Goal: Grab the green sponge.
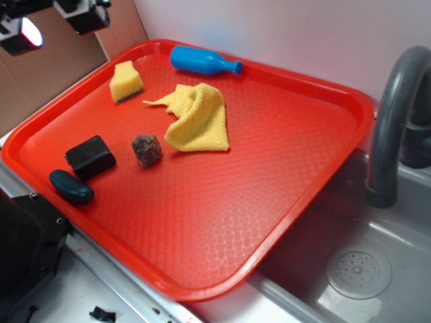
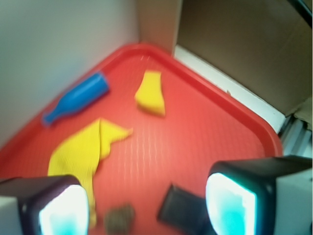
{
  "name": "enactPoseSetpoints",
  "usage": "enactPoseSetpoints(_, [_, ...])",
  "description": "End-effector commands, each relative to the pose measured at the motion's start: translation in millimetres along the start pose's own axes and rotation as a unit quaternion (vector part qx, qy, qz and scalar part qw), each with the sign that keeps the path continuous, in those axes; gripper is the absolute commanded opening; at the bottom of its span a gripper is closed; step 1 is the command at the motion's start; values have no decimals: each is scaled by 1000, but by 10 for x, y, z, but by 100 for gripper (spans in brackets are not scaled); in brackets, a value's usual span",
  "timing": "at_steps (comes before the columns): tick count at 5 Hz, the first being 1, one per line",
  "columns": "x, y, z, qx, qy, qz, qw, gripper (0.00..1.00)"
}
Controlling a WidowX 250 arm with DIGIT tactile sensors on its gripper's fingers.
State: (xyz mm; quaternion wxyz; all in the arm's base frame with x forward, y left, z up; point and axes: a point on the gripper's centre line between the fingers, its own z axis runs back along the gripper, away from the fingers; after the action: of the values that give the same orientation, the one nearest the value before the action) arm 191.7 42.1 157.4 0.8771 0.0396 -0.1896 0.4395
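The green sponge is a small yellow foam block with a dark edge, lying near the far left corner of the red tray. The wrist view shows it as a yellow block far ahead. My gripper hangs high at the top left of the exterior view, well above the tray. Seen from the wrist, the gripper is open, its two pale pads wide apart with nothing between them, and the sponge lies well beyond them.
A blue bottle lies at the tray's back edge. A yellow cloth is crumpled mid-tray. A brown lump, a black block and a dark teal oval piece sit at the left. A grey faucet and sink stand to the right.
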Motion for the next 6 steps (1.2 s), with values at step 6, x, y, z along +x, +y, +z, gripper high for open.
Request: enactPoseSetpoints(6, [774, 3, -1646, 73, 18, 51, 996, 100])
